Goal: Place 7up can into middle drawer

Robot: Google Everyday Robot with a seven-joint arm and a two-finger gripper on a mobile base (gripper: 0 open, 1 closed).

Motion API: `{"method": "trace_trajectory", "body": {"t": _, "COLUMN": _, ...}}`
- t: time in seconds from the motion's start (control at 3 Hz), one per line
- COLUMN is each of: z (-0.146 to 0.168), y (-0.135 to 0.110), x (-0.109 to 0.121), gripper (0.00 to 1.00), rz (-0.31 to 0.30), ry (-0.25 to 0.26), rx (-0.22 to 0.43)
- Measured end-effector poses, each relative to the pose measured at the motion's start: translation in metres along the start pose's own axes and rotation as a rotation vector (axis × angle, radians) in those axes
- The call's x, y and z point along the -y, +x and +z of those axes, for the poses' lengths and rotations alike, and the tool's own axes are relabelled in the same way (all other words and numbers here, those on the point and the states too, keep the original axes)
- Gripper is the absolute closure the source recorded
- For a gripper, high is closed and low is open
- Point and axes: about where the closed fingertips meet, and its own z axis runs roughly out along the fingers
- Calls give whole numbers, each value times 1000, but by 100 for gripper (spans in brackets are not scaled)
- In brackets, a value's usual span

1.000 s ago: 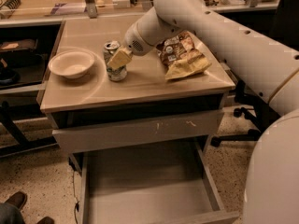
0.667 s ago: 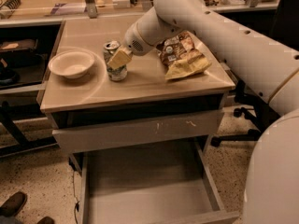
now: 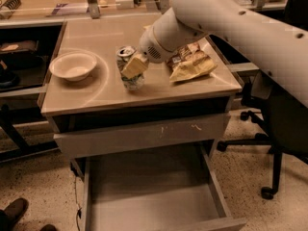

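— What fills the view from where you stand?

— The white arm (image 3: pixel 231 18), mostly; it comes in from the upper right of the frame and bends down toward the centre; under it the beige table top (image 3: pixel 96 97) takes up the upper middle.

— And below the top?

— The middle drawer (image 3: pixel 149 203) is pulled wide open at the bottom centre, showing a flat grey floor and low side walls; just above it sits a closed drawer front (image 3: pixel 120 138) with pale scratch marks; a dark office chair (image 3: pixel 269 143) stands on the speckled floor at the right edge.

— What lies on the top?

— A crumpled crisp bag (image 3: pixel 190 64) right of centre, partly under the arm; a pale bowl (image 3: pixel 73 66) to the left, well apart from the bag.

— Where is the gripper?

— The gripper (image 3: pixel 134 66) is down at the 7up can (image 3: pixel 126 53), just left of the bag; a yellowish part of it lies across the can's front; it has closed on the can.

— And the can itself?

— It is held in the gripper just above the table top near the centre of the frame, between bowl and bag, its silver top showing; the open drawer lies well below it in the frame.

— Anything smaller?

— A dark shoe (image 3: pixel 12 211) in the lower left corner.
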Motion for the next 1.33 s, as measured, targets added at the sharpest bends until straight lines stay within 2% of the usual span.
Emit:
{"method": "trace_trajectory", "body": {"t": 0.33, "z": -36, "y": 27, "x": -33, "gripper": 100, "rz": 61, "ry": 61, "rx": -38}}
{"method": "trace_trajectory", "body": {"t": 0.67, "z": -66, "y": 55, "x": -78, "gripper": 100, "rz": 147, "ry": 92, "rx": -45}}
{"method": "trace_trajectory", "body": {"t": 1.0, "z": -70, "y": 82, "x": -120, "gripper": 100, "rz": 240, "ry": 77, "rx": -61}}
{"method": "trace_trajectory", "body": {"t": 1.33, "z": -70, "y": 87, "x": -125, "gripper": 100, "rz": 247, "ry": 72, "rx": -70}}
